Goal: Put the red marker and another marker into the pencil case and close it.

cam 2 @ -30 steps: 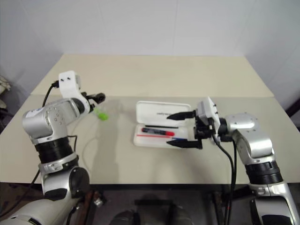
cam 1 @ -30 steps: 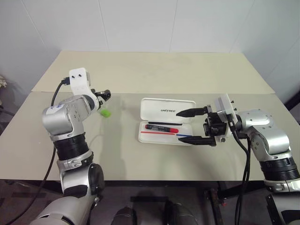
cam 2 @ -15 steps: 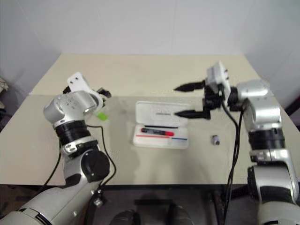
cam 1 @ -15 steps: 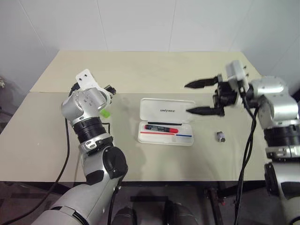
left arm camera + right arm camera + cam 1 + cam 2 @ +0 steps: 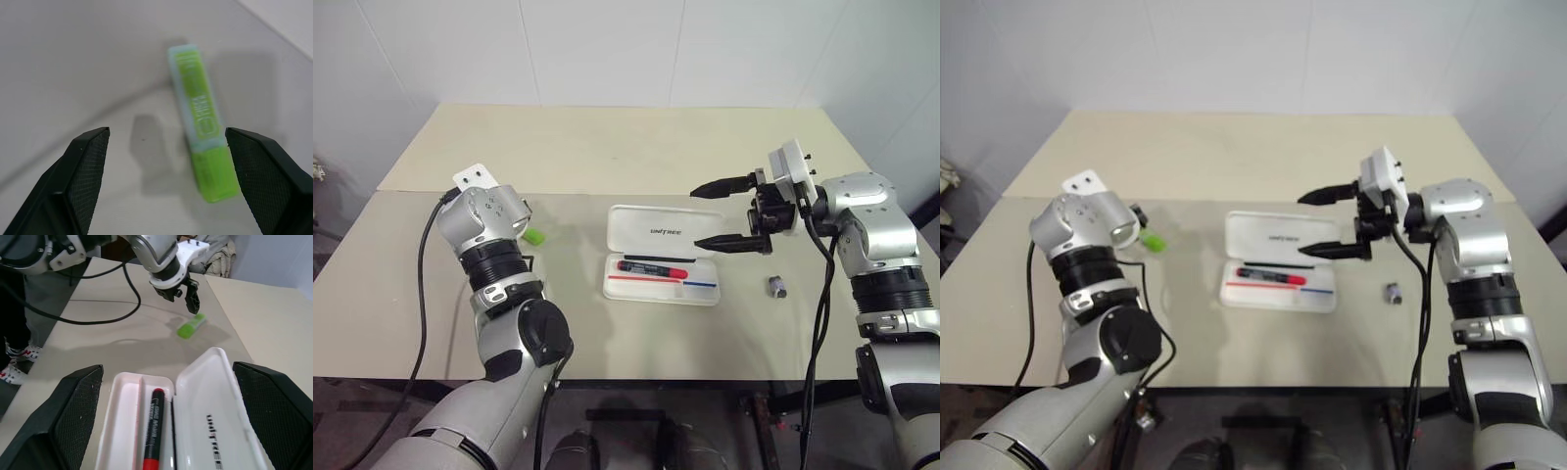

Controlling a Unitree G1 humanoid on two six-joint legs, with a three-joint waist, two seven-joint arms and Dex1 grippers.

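Pencil case (image 5: pixel 664 253) open on beige table (image 5: pixel 607 147), white walls; both grippers wide open, empty

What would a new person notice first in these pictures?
The white pencil case lies open at the middle of the table, with the red marker already inside. To its left, the green highlighter lies on the table under the open left claw. The right claw hovers open over the case's right end.

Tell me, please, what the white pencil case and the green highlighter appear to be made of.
The pencil case looks like hard, smooth plastic: rigid hinged lid, rounded corners, a slight sheen. The green highlighter seems plastic too: a glossy bright-green cap on a translucent pale body with a printed green label. Neither can be confirmed by sight alone.
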